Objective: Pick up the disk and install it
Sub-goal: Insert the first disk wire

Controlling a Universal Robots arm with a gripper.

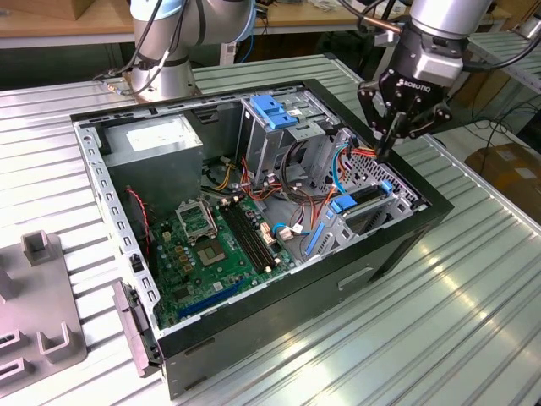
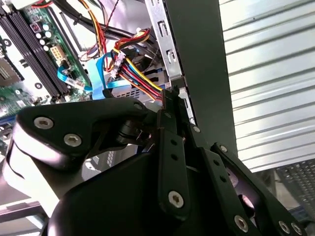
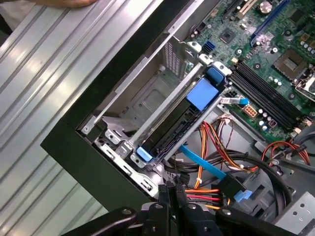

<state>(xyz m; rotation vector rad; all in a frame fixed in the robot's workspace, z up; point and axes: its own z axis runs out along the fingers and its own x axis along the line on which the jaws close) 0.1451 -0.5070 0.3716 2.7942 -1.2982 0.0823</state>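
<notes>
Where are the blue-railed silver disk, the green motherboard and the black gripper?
blue-railed silver disk [image 3: 173, 129]: first wrist view, dark body between its rails.
green motherboard [image 1: 221, 254]: exterior view, board centre.
black gripper [image 1: 390, 150]: exterior view, fingertips.

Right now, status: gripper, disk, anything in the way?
Black gripper shut, empty, above the open black computer case's edge. Blue-railed silver-grey disk seated in its metal bay. Coloured power cables bunched directly under the fingertips.

My end effector [image 1: 391, 144] hangs over the case [image 1: 397, 245] corner; cable bundle [image 1: 338, 165] crowds beneath, drive cage [image 1: 279, 127] blocks beside; bench [image 1: 473, 304] edge side open.
</notes>
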